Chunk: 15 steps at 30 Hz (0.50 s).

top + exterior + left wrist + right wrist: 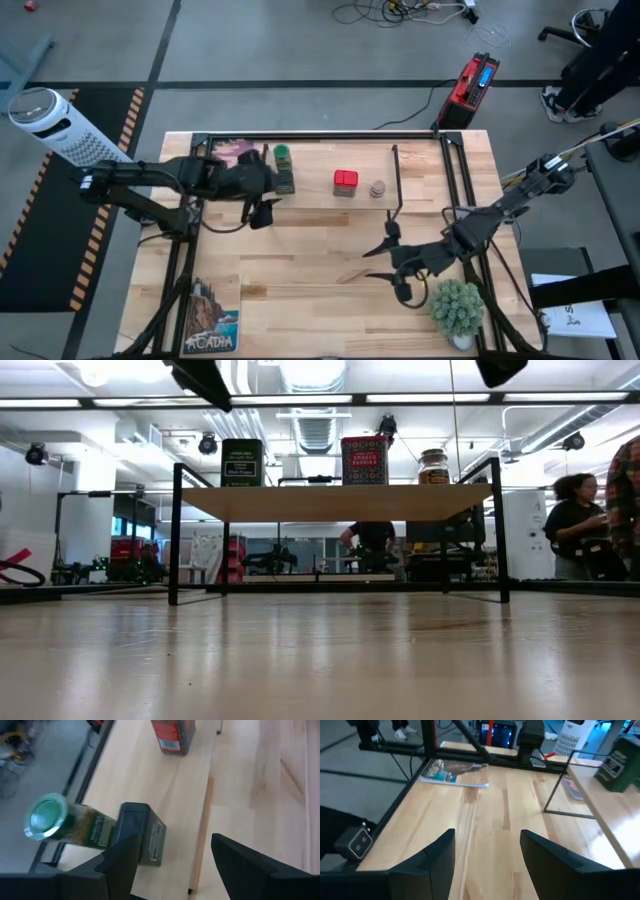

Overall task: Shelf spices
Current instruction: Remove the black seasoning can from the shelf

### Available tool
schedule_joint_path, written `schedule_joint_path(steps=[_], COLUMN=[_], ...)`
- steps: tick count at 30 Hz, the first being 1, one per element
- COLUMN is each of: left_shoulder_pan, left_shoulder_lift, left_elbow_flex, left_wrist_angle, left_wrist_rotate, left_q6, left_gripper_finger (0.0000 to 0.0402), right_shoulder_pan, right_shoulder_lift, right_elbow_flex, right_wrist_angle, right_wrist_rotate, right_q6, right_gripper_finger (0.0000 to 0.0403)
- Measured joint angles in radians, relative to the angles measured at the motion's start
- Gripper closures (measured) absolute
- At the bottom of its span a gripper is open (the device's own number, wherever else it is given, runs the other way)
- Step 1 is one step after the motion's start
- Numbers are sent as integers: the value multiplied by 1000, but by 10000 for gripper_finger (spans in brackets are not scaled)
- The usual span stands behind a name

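A workshop floor with striped tape is showing around a light wooden table (330, 290) carrying the shelf (320, 200) along its far edge. All four spices are standing on it: the green-lidded jar (282, 155) and olive tin (286, 180) at the left end, the red tin (345, 182) and small round jar (377, 188) toward the middle. The left gripper (262, 180) is hovering at the olive tin, jaws parted and holding nothing, apparently releasing it. The right gripper (385, 262) is waiting near the plant (458, 308), jaws apart and empty. Next, the left arm needs backing off cleanly without nudging the tin.

Bright, even light from ceiling strips (300, 400); soft glare on the tabletop (320, 660), blurred nearest the low camera.
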Motion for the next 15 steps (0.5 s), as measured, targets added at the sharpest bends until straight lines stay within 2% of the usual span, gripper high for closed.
schedule_joint_path(steps=[4,15], left_shoulder_pan=[48,105], left_shoulder_lift=[55,138], left_elbow_flex=[40,136], left_wrist_angle=[-52,-95], left_wrist_rotate=[54,55], left_q6=[37,100], left_gripper_finger=[161,161], right_shoulder_pan=[0,1], right_shoulder_lift=[30,47], right_elbow_flex=[16,16], right_wrist_angle=[3,4], right_wrist_rotate=[-31,-61], right_q6=[2,25], right_gripper_finger=[204,204])
